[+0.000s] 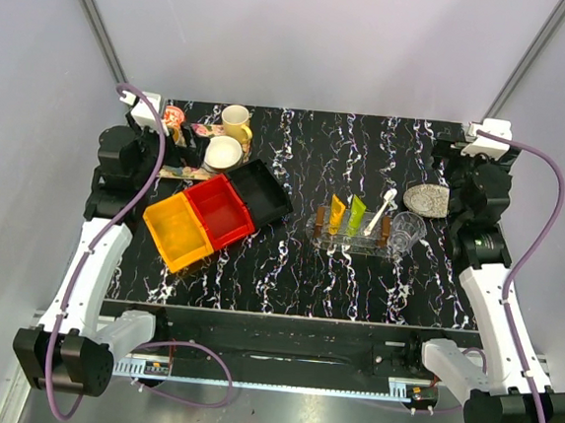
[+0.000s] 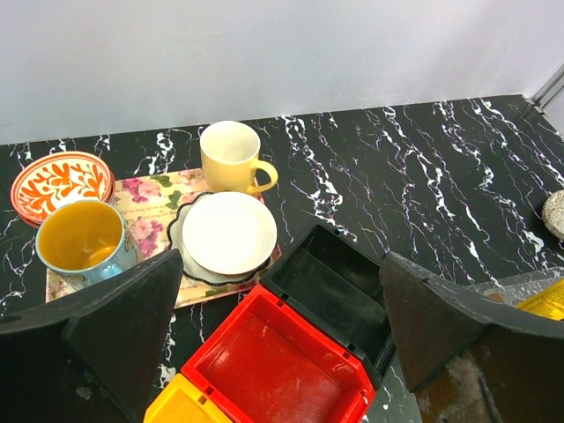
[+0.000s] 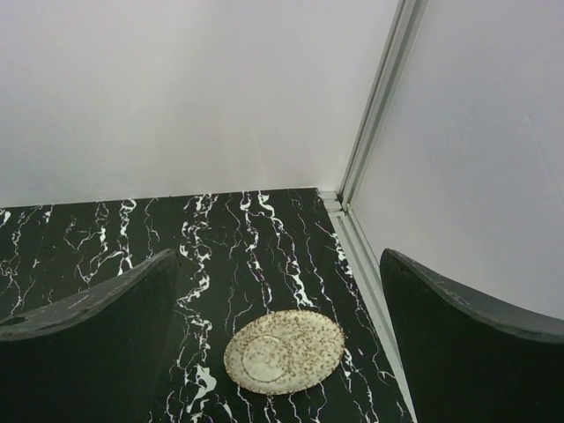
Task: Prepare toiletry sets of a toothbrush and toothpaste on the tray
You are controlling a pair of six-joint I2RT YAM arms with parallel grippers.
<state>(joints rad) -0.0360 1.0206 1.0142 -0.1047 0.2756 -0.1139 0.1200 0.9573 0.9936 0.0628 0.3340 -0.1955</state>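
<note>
Standing upright side by side in a clear three-hole rack (image 1: 352,233) near the middle of the black marbled desk (image 1: 287,271) are the orange-yellow toothpaste tube (image 1: 337,214) and the lime green toothpaste tube (image 1: 358,213). The white toothbrush (image 1: 382,209) leans in the right end of the same rack, and its wider end seems to point up, though it is small in the top view. A clear glass (image 1: 407,229) stands just beside the rack's right end, and a speckled plate (image 3: 284,351) lies behind it. Left of the rack, a black bin (image 1: 261,192), a red bin (image 1: 220,211) and a yellow bin (image 1: 177,230) touch in a slanted row.

The left gripper (image 2: 280,264) hangs well left of the rack, above the bins and a floral tray (image 2: 154,189) with cups, its jaws wide apart and empty. The right gripper (image 3: 278,264) hangs right of the rack over the speckled plate, its jaws also apart and empty.
</note>
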